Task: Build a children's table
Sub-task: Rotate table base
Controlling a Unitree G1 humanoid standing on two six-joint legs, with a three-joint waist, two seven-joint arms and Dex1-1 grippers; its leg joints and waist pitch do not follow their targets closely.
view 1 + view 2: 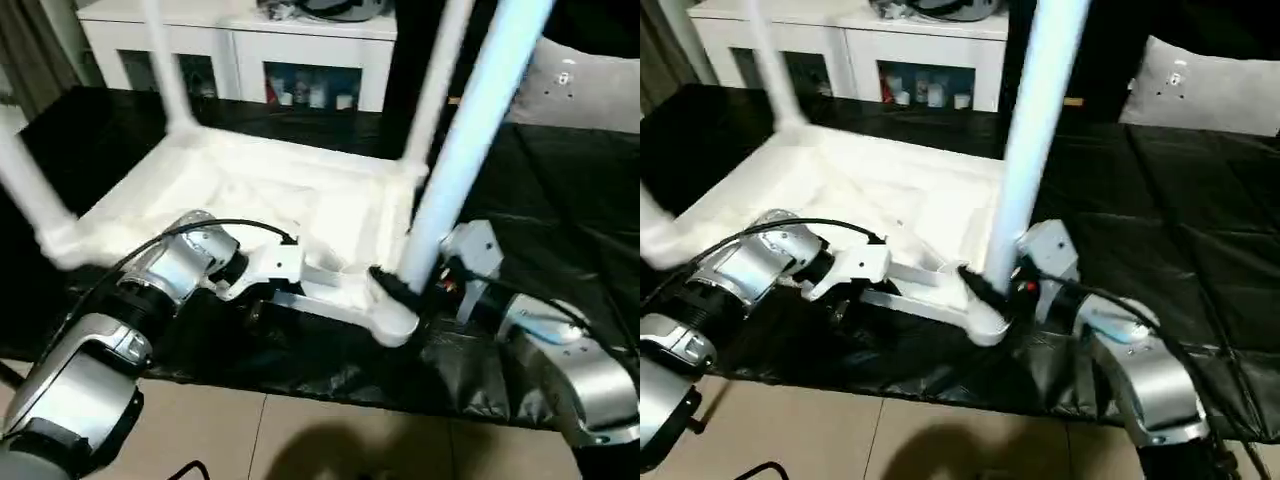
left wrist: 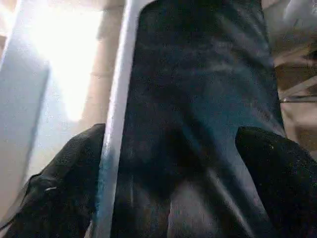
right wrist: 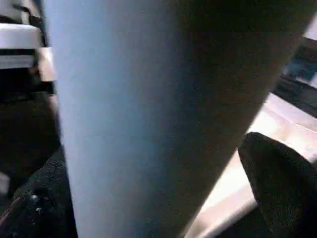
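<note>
Four legs stand up from the children's table (image 1: 250, 190), which you see lying upside down on the black-covered desk (image 1: 560, 190), its ribbed underside facing up. Behind the desk stands a white cabinet (image 1: 240, 45) with glass-fronted compartments, and a tiled floor (image 1: 300, 435) shows below the desk's near edge.

The near right leg (image 1: 470, 130) rises from its rounded corner socket (image 1: 395, 322) at the desk's near edge and leans slightly away to the right. Your right tool (image 1: 395, 285) grips this leg low down, just above the socket; in the right wrist view the black fingers (image 3: 277, 183) sit on either side of the pale tube, pressed against it.

Your left tool (image 1: 262, 300) is at the near rim of the white top, left of that socket. In the left wrist view its fingers (image 2: 277, 173) stand wide apart, with the rim's white edge (image 2: 116, 124) passing beside one of them and dark cover between.
</note>
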